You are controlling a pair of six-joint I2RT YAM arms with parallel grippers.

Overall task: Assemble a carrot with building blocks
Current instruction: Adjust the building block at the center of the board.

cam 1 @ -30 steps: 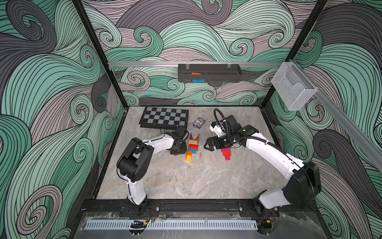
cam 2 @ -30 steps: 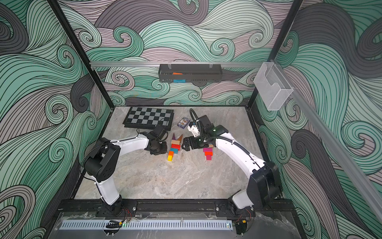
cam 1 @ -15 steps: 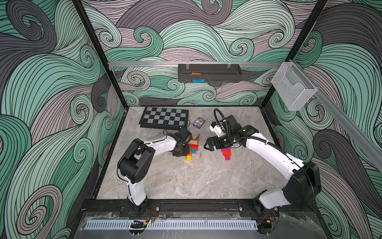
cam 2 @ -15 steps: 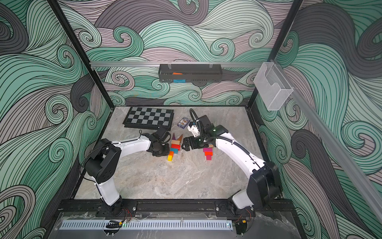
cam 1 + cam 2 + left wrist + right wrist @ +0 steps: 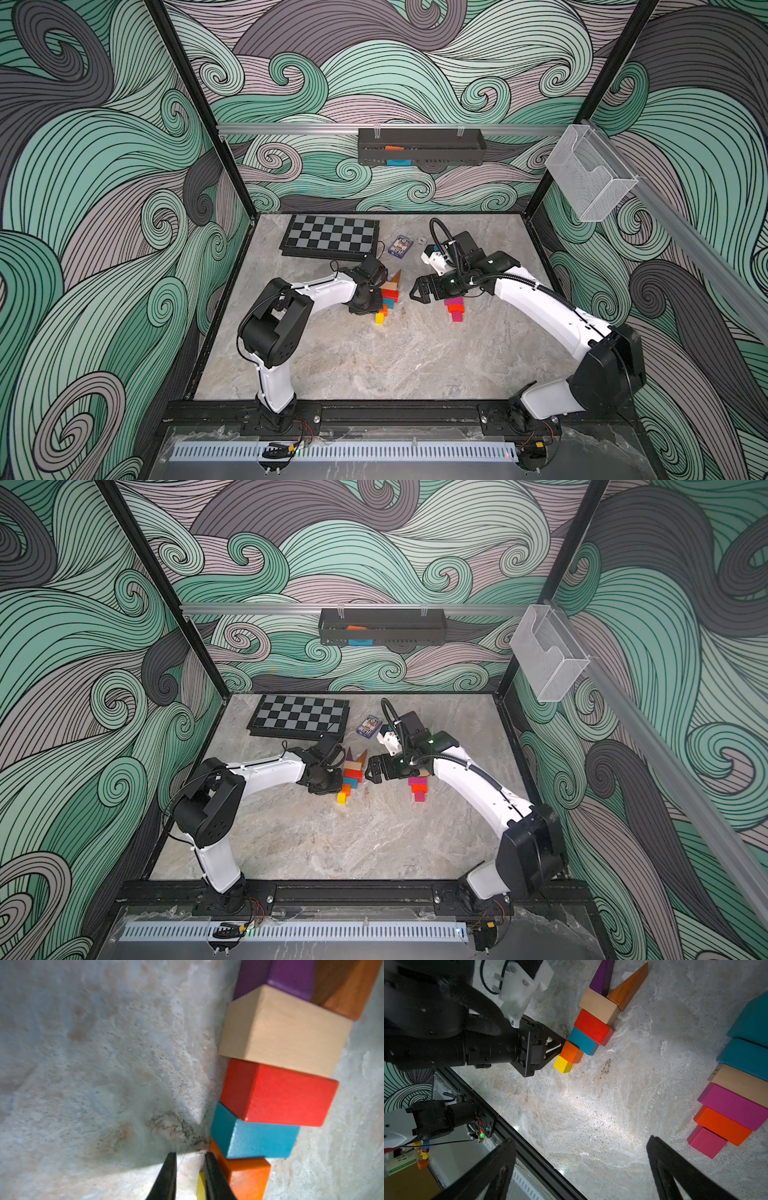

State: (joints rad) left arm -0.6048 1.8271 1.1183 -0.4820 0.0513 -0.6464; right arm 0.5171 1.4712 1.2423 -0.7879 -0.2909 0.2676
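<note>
Painted wooden building blocks [image 5: 591,1026] lie in a tapering row on the mottled grey tabletop [image 5: 374,365], nearer its far edge; the left pincer [image 5: 190,1156], nearly closed, empty, has edged up beside the orange cube [image 5: 571,1052]; right pincer [image 5: 581,1140] gapes, empty

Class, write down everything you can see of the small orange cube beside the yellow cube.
The orange cube is a small wooden block painted plain orange, with crisp edges and no visible damage. It lies flat on the table, second from the narrow end of the block row, packed between the yellow cube and the teal block, each offset in a stepped line. The shut left tool sits at its side, one fingertip seemingly touching it.
</note>
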